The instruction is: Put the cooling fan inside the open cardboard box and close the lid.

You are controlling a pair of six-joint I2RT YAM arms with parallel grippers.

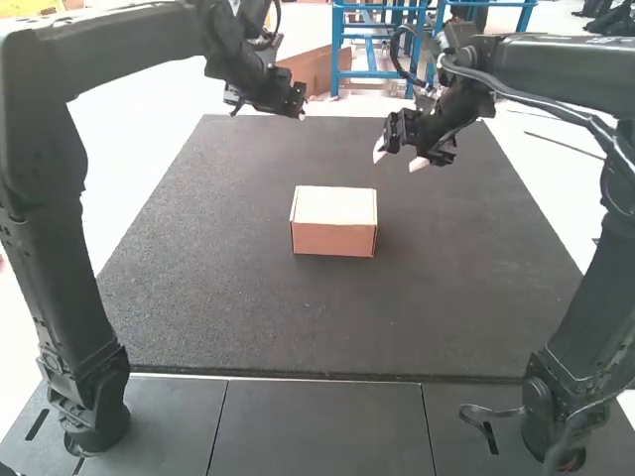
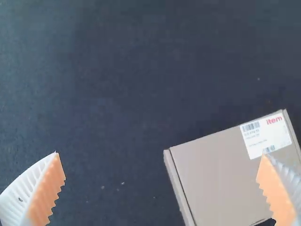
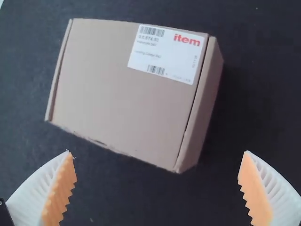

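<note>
Flatly, the closed cardboard box (image 1: 334, 220) lies lengthwise left-to-right on the mat (image 1: 198, 258).

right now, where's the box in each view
High view: box mid-mat, lid shut.
Left wrist view: box cut off at the picture's edge, one finger overlapping it near the label.
Right wrist view: box whole, just beyond the two fingers.
Shared landmark: the black mat under the box; the white label also matches the two wrist views.
</note>
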